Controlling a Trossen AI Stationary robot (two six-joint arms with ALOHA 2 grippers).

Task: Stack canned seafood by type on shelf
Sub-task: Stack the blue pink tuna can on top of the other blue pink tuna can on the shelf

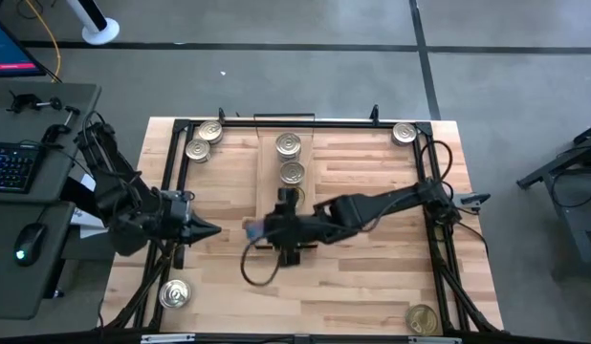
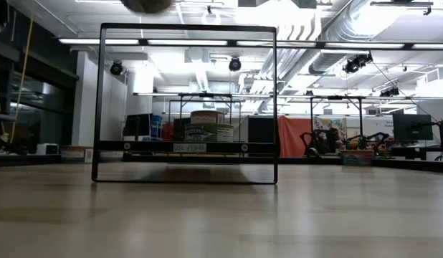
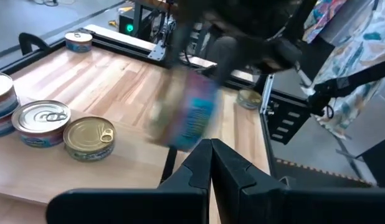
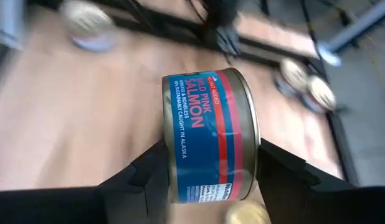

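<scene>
Butcher-block wood filled my overhead feed, the tabletop (image 1: 372, 277) the biggest thing in shot, its black frame running round the edges. Next down in size, the shelf (image 2: 186, 147): in the low view I saw it end-on, a black frame with tins sitting on its board.

The right arm reached in from the right edge to the table's middle, and the right gripper (image 1: 262, 229) was clamped on a salmon tin (image 4: 208, 134). My right wrist camera showed it plainly: a blue and red label reading pink salmon, one finger pressed on each flat end. So the can lay on its side, its axis running straight from finger to finger, the printed wall facing the camera with the lettering turned sideways. It hung over the centre of the table, just short of the two silver tins (image 1: 290, 158) lined up further back.

The left arm waited at the left edge, its left gripper (image 3: 211, 163) closed to a point, tips together, aimed toward the middle.

Smaller bits: two tins (image 1: 204, 139) at the far left corner, one (image 1: 404, 133) far right, one (image 1: 174, 294) near left, a gold-lidded one (image 1: 421, 318) near right.
</scene>
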